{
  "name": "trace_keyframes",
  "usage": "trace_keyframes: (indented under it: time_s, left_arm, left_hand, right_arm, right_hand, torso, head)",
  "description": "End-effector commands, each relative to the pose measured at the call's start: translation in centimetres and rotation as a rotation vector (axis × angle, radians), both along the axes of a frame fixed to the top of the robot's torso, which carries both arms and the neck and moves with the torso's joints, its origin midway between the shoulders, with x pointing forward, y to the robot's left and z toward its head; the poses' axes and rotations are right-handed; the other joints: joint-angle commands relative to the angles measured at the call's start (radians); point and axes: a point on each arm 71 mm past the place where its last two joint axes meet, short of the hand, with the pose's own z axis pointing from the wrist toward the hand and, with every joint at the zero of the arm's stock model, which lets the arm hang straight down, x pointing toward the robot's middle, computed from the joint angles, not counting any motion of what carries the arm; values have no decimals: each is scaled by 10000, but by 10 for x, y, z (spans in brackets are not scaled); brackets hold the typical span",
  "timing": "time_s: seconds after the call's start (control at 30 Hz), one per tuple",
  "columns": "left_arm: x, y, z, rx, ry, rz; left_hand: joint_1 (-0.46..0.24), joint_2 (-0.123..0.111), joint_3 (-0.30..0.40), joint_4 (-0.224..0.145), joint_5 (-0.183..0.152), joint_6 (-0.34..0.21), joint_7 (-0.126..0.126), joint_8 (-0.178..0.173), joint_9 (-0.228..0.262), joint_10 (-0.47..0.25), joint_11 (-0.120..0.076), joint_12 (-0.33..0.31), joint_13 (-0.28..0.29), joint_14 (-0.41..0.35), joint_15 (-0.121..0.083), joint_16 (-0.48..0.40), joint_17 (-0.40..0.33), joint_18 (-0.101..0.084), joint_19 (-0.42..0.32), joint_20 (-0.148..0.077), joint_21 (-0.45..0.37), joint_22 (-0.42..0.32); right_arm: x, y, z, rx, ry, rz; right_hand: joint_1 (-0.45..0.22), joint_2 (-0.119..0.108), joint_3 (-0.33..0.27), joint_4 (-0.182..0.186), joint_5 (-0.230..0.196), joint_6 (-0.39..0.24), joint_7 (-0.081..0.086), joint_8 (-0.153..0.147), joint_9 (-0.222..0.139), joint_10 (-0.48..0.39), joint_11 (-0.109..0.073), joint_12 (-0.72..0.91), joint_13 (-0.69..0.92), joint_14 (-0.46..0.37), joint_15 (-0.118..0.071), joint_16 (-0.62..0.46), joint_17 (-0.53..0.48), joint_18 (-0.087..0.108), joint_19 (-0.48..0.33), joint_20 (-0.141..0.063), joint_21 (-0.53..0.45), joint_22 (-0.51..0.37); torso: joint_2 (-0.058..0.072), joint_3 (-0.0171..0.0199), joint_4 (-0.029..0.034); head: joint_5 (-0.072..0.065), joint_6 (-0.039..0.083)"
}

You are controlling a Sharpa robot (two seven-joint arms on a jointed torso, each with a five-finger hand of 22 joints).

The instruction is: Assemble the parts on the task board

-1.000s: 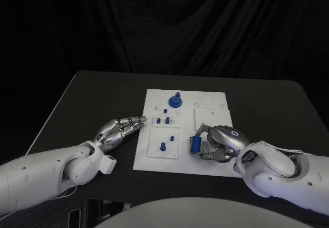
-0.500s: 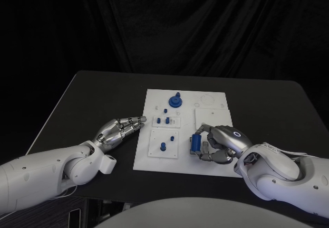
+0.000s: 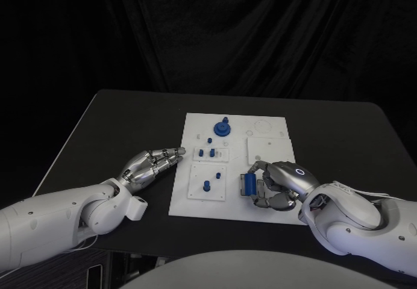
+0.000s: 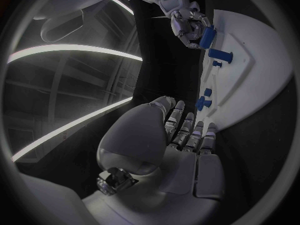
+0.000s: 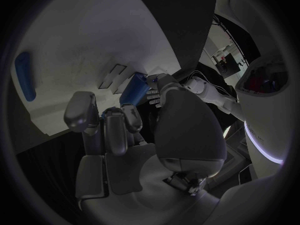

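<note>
While left hand hovers w/ fingers straight, holding nothing, right hand grips blue part over task board.

You get a dim scene: black table and backdrop swallow detail, while the white task board stands out brightly. In the wrist views, fisheye bending curves edges, and bright strips glare toward nine o'clock.

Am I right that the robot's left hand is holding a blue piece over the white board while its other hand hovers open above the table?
Not quite: the right hand holds the blue piece over the white board, as the head view shows. The left hand hovers open above the table.
</note>
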Motion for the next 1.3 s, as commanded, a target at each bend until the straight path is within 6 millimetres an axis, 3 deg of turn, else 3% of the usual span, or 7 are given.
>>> trace_keyframes:
  time_s: [0.03,0.13,0.4,0.43,0.97,1.1,1.3]
  left_arm:
    - [0,0,8,-817,-923,164]
    - [0,0,8,-816,-915,156]
    - [0,-1,8,-812,-893,139]
    - [0,-1,8,-811,-890,137]
    - [0,-1,8,-807,-866,117]
    - [1,-1,8,-810,-866,112]
    - [1,-1,7,-807,-859,106]
  left_hand:
    - [-69,11,66,20,-24,19,6,-11,14,-28,73,-34,-9,-16,50,33,6,109,23,55,4,9]
    - [-69,11,66,20,-24,19,6,-11,14,-28,73,-34,-9,-16,50,33,6,109,23,55,4,9]
    - [-77,9,69,22,-40,25,9,-10,15,-22,80,-27,-7,-13,56,38,6,111,22,62,3,3]
    - [-77,9,69,22,-40,25,9,-10,15,-22,80,-27,-7,-13,56,38,6,111,22,62,3,3]
    - [-87,11,75,28,-54,37,14,-6,17,-18,96,-26,-7,-12,63,40,6,114,22,70,2,-1]
    - [-87,11,75,28,-54,37,14,-6,17,-18,96,-26,-7,-12,63,40,6,114,22,70,2,-1]
    - [-102,13,81,37,-69,11,25,-8,12,-13,120,-25,-6,-15,72,39,6,116,24,81,4,2]
  right_arm:
    - [0,-2,-5,-427,349,-111]
    - [1,-2,-6,-510,400,-126]
    - [3,0,-9,-655,485,-128]
    - [3,0,-9,-674,497,-130]
    - [4,3,-12,-903,700,-28]
    - [3,3,-12,-968,765,0]
    - [3,3,-12,-962,766,8]
  right_hand:
    - [-78,-66,1017,917,-157,-277,18,-273,826,-153,23,-93,-117,237,-24,-76,499,214,-97,8,-111,1312]
    - [-100,-55,976,924,-412,-674,54,-657,615,-311,51,-198,-289,203,2,-112,447,230,-148,30,-213,1287]
    - [-98,27,731,936,-895,-1100,68,-1073,388,-493,68,-321,-496,178,21,-135,411,243,-180,56,-297,1270]
    - [-112,80,592,937,-1202,-1281,63,-1231,354,-578,70,-383,-603,168,25,-146,393,249,-192,58,-330,1263]
    - [-198,258,35,961,-1719,-1604,58,-1673,351,-1033,80,-711,-1118,88,41,-244,252,295,-296,81,-606,1199]
    - [-163,265,-549,978,-2315,-2060,3,-2407,308,-1202,49,-846,-1340,34,25,-299,174,324,-371,74,-786,1160]
    - [-87,220,-913,994,-2349,-2479,-40,-3073,256,-1409,28,-999,-1574,-24,14,-355,93,349,-438,67,-953,1128]
  torso:
    - [-3,-1,7]
    - [2,-1,6]
    - [1,-2,9]
    - [3,-1,9]
    - [5,-3,9]
    - [4,-2,9]
    - [6,1,4]
  head:
    - [1,-1]
    - [5,-1]
    - [3,-1]
    - [5,-1]
    - [16,-1]
    - [17,-1]
    - [9,-1]
